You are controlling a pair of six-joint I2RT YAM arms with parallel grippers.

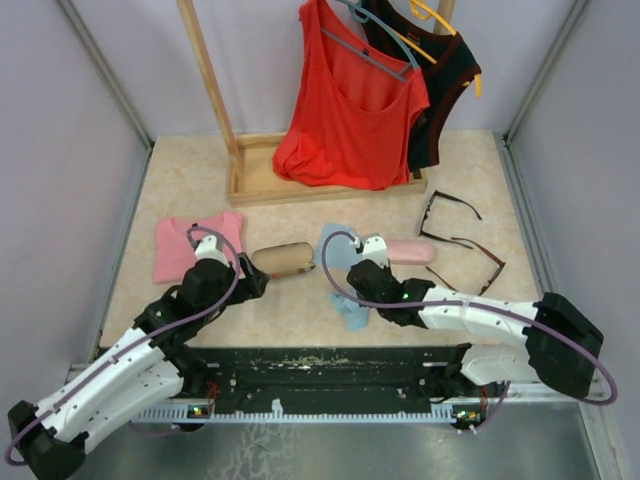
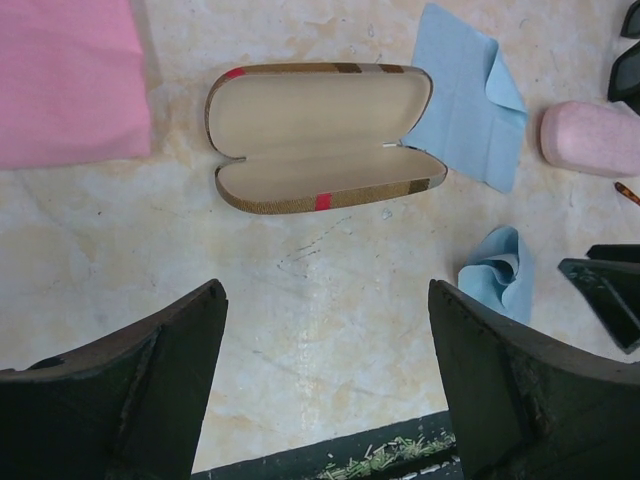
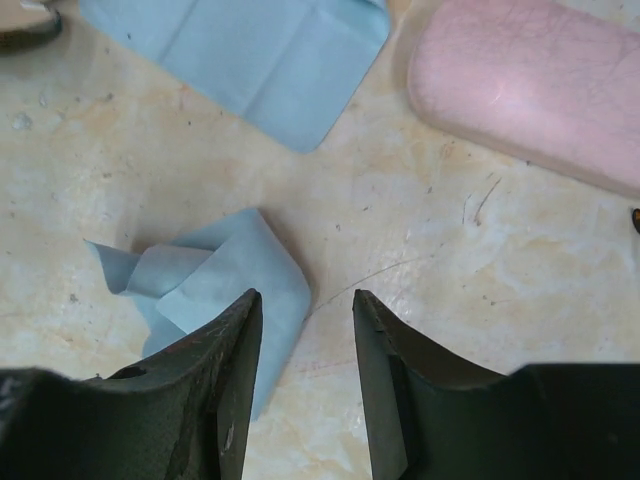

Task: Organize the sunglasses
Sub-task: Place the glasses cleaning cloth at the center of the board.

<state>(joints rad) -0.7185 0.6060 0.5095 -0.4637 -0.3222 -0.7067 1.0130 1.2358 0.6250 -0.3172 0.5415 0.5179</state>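
Open brown plaid case on the beige desk. A folded pink garment lies near one end and a flat blue cloth just beside the other. A crumpled blue cloth and a closed pink case lie nearby. At the rear, a wooden rack holds a red top and a black top.

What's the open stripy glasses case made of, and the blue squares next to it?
The plaid case looks fabric-covered outside, from its woven stripes, with a smooth matte cream lining. The blue cloths look like thin soft fabric, perhaps microfibre: one shows fold creases, the other lies crumpled.
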